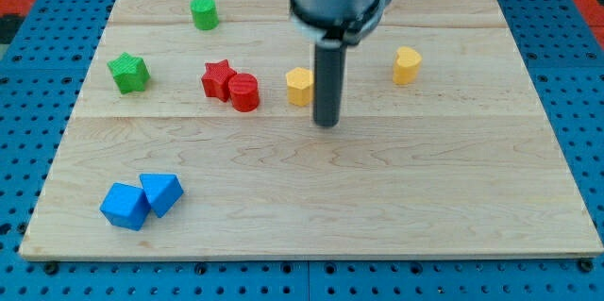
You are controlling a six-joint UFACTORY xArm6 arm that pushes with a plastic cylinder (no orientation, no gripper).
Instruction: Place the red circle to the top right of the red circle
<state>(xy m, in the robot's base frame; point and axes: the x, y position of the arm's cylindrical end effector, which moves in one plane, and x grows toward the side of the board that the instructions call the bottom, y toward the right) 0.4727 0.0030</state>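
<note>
A red circle block [244, 91] stands left of the board's middle, touching a red star block [218, 80] on its left. My tip [327, 124] rests on the board to the right of the red circle and slightly lower. A yellow block [299, 86] lies between the red circle and the rod, just left of the rod. The tip touches no block.
A green circle block [204, 12] is at the top left and a green star [128, 72] at the left. Another yellow block [407, 64] is at the right. Two blue blocks [125, 206] [161, 192] sit together at the bottom left on the wooden board [377, 207].
</note>
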